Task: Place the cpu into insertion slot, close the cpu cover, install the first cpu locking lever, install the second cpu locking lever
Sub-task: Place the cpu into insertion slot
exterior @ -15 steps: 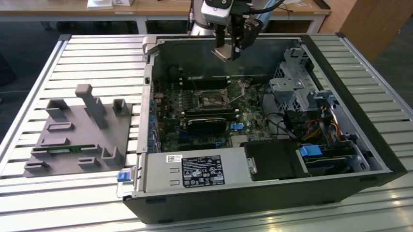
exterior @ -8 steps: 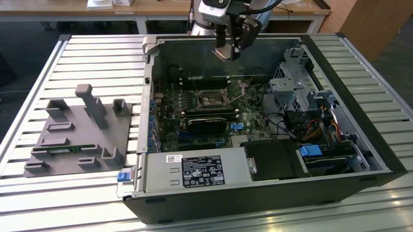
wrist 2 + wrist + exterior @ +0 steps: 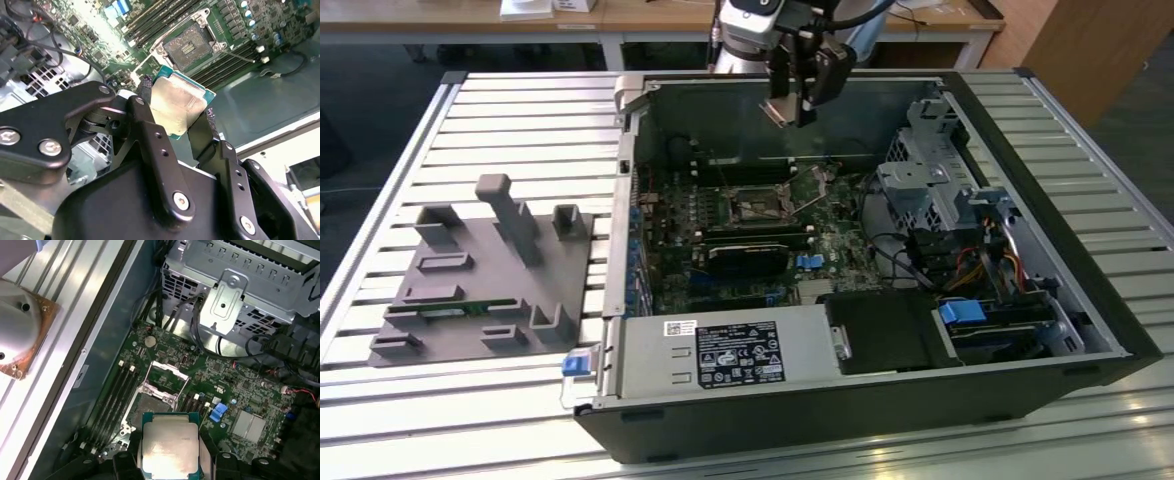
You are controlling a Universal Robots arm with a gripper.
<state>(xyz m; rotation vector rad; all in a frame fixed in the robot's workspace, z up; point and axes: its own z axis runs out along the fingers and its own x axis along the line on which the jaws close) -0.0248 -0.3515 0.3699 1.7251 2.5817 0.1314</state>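
My gripper (image 3: 790,110) hangs above the back of the open computer case (image 3: 640,110), shut on the cpu (image 3: 782,110). In both wrist views the cpu (image 3: 176,106) (image 3: 170,447) shows its dull silver top with a green edge, pinched between two black fingers (image 3: 145,90). The insertion slot (image 3: 754,207) (image 3: 189,46) (image 3: 149,412) lies bare on the green motherboard, below and apart from the chip. In the first wrist view the cpu cover (image 3: 167,376) stands swung up beside the slot. A thin locking lever (image 3: 241,55) sticks out next to the slot.
Memory slots (image 3: 150,22) run along the socket, and a long black card (image 3: 754,258) lies in front of it. A metal drive cage (image 3: 927,180) and cables fill the exterior view's right; a power supply (image 3: 720,355) sits at the front. A grey fixture (image 3: 480,280) stands on the slatted table.
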